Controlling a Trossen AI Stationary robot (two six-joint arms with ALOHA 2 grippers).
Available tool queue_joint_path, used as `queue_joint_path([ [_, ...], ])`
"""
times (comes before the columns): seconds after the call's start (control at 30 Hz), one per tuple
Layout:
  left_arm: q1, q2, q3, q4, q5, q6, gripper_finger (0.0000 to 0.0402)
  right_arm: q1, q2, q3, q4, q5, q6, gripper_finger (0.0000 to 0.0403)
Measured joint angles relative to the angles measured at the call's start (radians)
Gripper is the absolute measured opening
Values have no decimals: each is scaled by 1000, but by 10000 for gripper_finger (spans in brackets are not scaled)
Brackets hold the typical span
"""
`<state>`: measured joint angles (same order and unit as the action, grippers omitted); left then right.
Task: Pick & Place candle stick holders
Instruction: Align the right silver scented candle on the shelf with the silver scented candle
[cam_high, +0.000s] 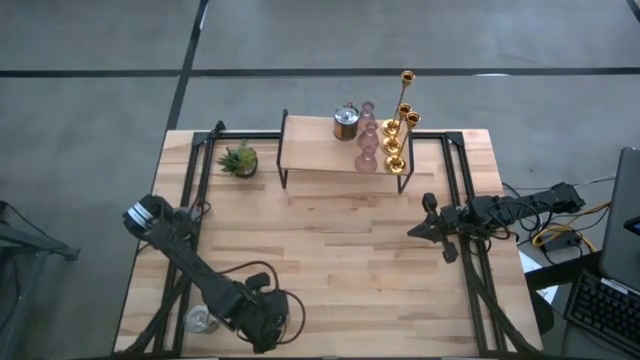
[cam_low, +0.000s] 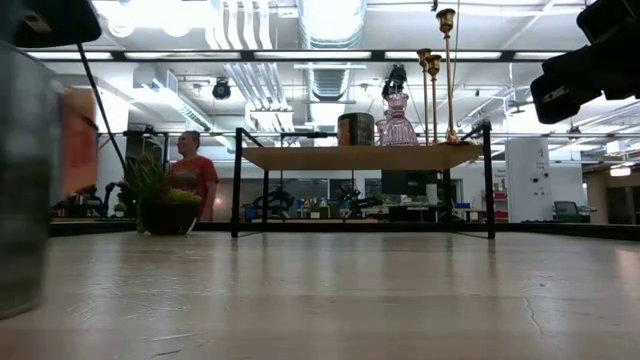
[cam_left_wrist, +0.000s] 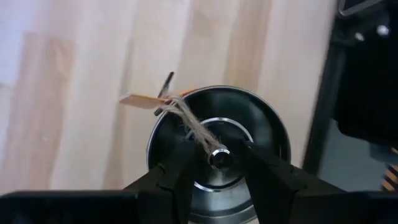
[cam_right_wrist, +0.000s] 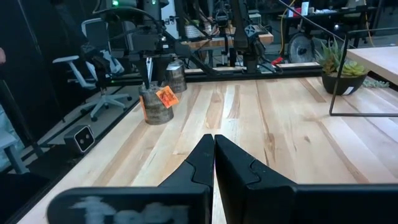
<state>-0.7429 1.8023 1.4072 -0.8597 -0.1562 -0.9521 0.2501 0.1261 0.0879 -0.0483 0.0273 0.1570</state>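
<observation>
Carefully, the left tool (cam_left_wrist: 214, 171) straddled the silvery cup (cam_left_wrist: 219, 149), its half-spread fingers needing an even, centred squeeze; the right tool (cam_right_wrist: 214, 162) was shut, empty.

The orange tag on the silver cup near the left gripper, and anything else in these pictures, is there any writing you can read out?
None readable.
Orange tag on the silver cup: too blurred.
Same tag from the left gripper: edge-on, blank.
</observation>
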Motion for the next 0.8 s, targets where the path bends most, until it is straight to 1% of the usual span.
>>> queue_joint_path([
  [0.1, 1, 2, -1, -5, -58, 5, 137, 0, 0, 0, 0, 0, 0, 8],
  [0.57, 10, 3, -7, -5, -100, 66, 133, 0, 0, 0, 0, 0, 0, 8],
  [0.67, 12, 3, -18, -3, -102, 72, 110, 0, 0, 0, 0, 0, 0, 8],
  [0.8, 13, 3, -20, 4, -103, 91, 64, 0, 0, 0, 0, 0, 0, 8],
])
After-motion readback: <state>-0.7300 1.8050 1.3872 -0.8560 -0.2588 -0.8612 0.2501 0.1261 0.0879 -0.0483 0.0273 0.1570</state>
